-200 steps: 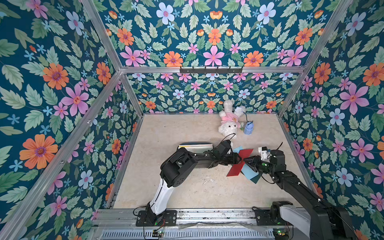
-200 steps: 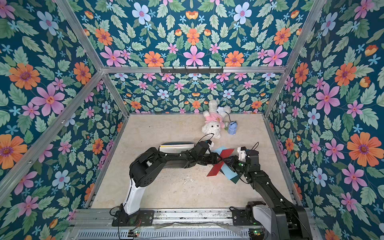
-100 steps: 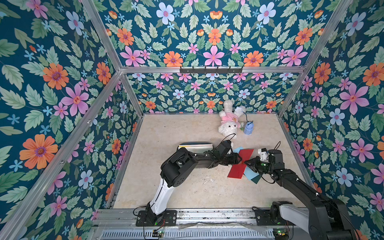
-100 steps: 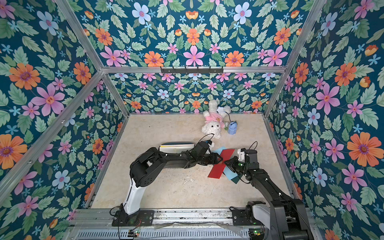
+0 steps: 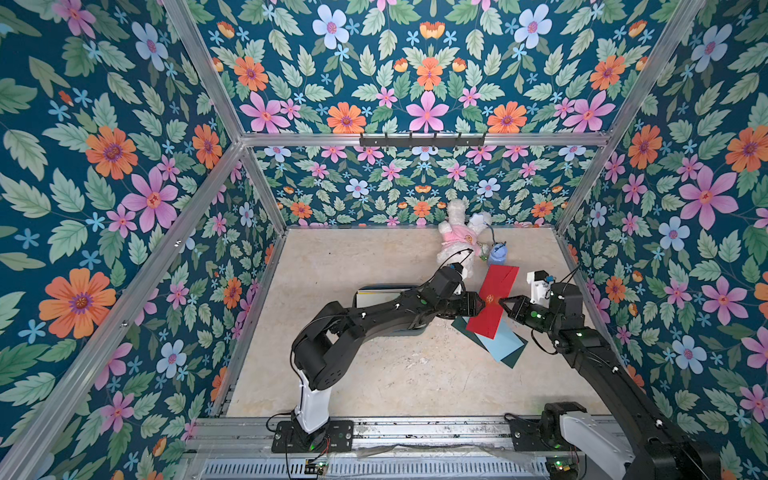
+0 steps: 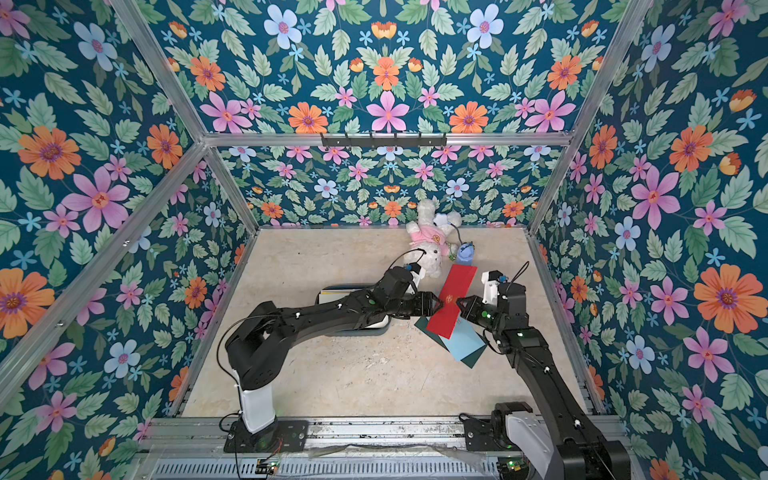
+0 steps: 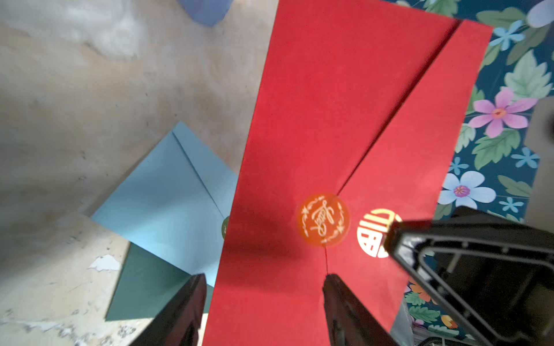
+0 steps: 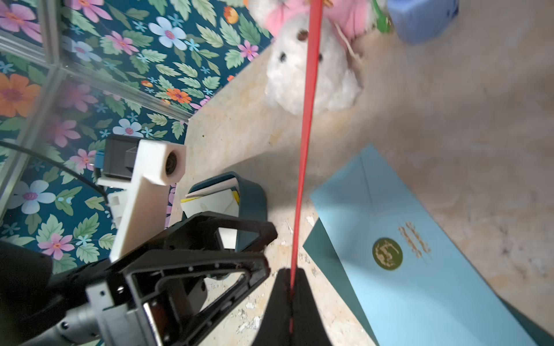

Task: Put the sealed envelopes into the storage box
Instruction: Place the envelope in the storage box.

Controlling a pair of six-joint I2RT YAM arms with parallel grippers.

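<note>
Right gripper [image 5: 505, 302]: jaws pressed together on one long edge of the red envelope [image 5: 498, 282]. In the right wrist view the envelope [image 8: 305, 134] shows edge-on, running straight out from the closed jaws and clear of the desk [image 5: 374, 374].

Left gripper [image 5: 480, 303]: jaws spread, facing the right gripper from the opposite side of the red envelope. In the left wrist view the envelope's near edge sits between the two fingers [image 7: 344, 308]; contact cannot be confirmed. An orange round sticker [image 7: 323, 220] seals the flap.

Remaining envelopes: a light blue envelope [image 5: 505, 338] lies flat on the desk under the raised red one, and itself overlaps a dark green envelope [image 5: 513, 357]. Both lie outside the storage box.

Storage box [image 8: 253, 194]: on the desk beneath the left arm, just beside the loose pile. It holds pale envelopes [image 8: 209, 203], one with a yellow edge showing.

Other items: a plush rabbit [image 5: 457, 249] and a small blue backpack [image 5: 496, 253] lie near the back wall.
</note>
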